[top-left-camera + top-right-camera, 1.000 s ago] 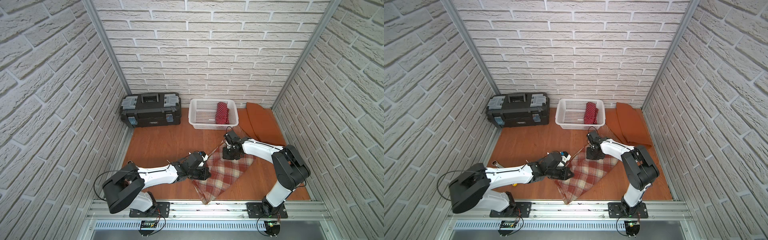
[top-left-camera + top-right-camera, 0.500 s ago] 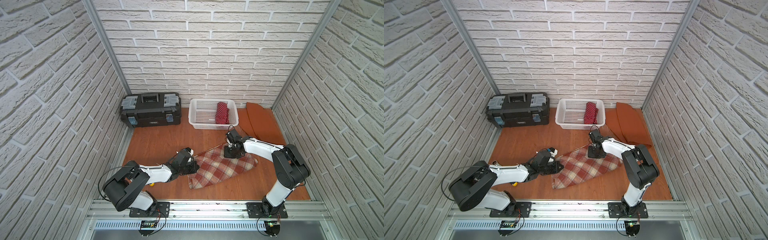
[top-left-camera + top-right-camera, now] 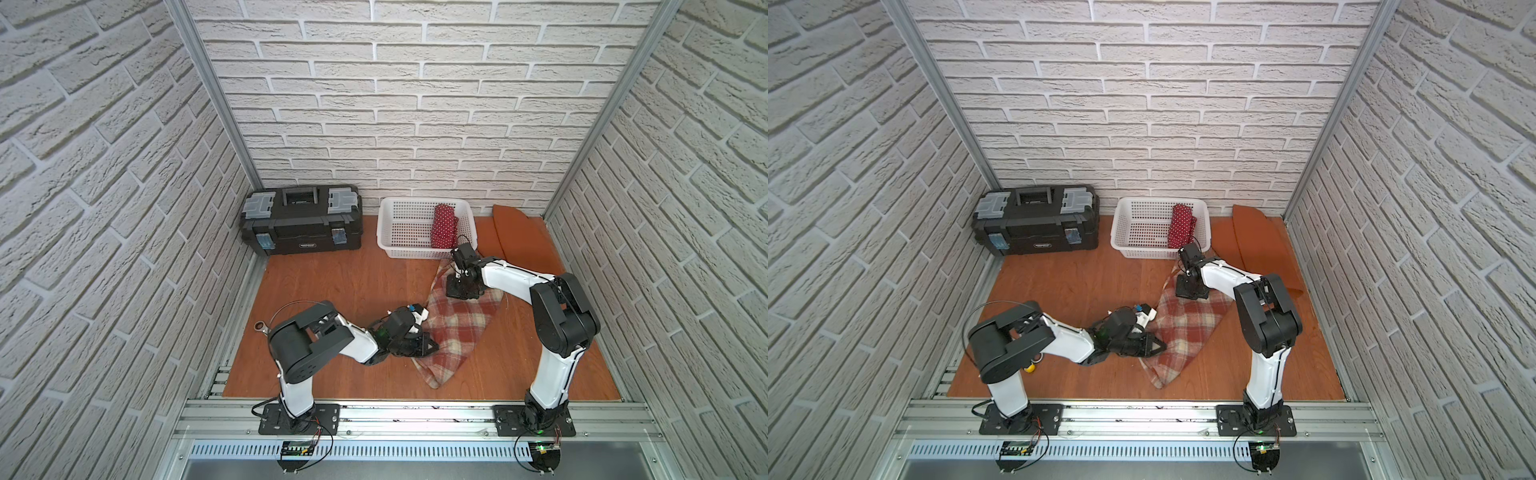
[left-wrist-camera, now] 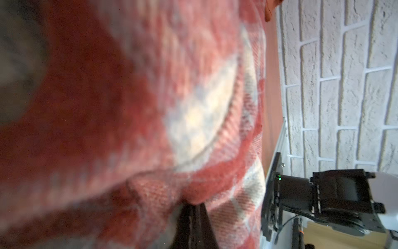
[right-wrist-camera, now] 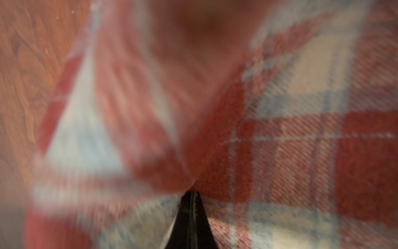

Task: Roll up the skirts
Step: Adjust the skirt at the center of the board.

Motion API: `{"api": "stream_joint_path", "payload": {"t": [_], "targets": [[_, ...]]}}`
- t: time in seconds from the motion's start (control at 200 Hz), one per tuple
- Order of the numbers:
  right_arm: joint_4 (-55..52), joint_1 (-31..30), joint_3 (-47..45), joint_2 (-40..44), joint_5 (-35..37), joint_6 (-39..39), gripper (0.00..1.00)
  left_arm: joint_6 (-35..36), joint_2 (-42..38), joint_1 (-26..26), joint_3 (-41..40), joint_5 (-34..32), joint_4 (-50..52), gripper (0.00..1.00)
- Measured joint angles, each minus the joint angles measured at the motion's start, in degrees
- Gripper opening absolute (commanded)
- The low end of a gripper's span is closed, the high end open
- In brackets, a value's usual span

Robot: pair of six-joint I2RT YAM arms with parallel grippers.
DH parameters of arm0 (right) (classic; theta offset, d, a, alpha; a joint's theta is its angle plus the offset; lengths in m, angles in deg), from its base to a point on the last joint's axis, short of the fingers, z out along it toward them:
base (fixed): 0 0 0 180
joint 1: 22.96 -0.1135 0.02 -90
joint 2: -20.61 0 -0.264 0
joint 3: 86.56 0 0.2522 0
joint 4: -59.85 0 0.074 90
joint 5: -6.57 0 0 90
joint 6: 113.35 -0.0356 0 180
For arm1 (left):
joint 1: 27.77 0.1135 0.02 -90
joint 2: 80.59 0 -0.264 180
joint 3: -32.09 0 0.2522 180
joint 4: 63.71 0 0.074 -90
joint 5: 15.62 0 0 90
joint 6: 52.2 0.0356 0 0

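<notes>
The red-and-cream plaid skirt (image 3: 459, 324) (image 3: 1185, 328) lies on the wooden floor between the arms, bunched into a long narrow shape. My left gripper (image 3: 432, 345) (image 3: 1160, 345) lies low at its left edge, shut with plaid cloth (image 4: 193, 107) gathered at its tips (image 4: 192, 207). At the skirt's far end my right gripper (image 3: 459, 291) (image 3: 1190, 293) points down, shut on a fold of the plaid (image 5: 301, 140) at its tips (image 5: 191, 194). The polka-dot skirt (image 3: 444, 226) (image 3: 1181, 226) sits rolled in the basket. Flat at the back right lies the rust-orange skirt (image 3: 521, 237) (image 3: 1262, 249).
The white lattice basket (image 3: 399, 232) (image 3: 1138, 232) stands at the back wall, a black toolbox (image 3: 301, 224) (image 3: 1036, 226) to its left. A wrench (image 3: 259, 326) lies by the left wall. Brick walls close in three sides. Bare floor (image 3: 353, 282) lies in front of the toolbox.
My left gripper has swung back to the right with the skirt's edge, and the plaid cloth has bunched from a wide left-stretched spread into a narrower strip. The right gripper has moved back toward the basket.
</notes>
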Motion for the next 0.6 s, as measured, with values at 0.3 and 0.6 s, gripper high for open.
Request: {"api": "stream_joint_path", "payload": {"t": [0.3,0.6], "targets": [[-2.05,0.02,-0.37,1.29,1.42,4.31,0.02,8.39,-10.16,-6.14,4.7,4.35,19.34,0.0],[-2.58,0.0,-0.96,8.39,0.42,5.99,0.04,15.47,-35.45,2.45,0.63,-4.72,33.99,0.4]]}}
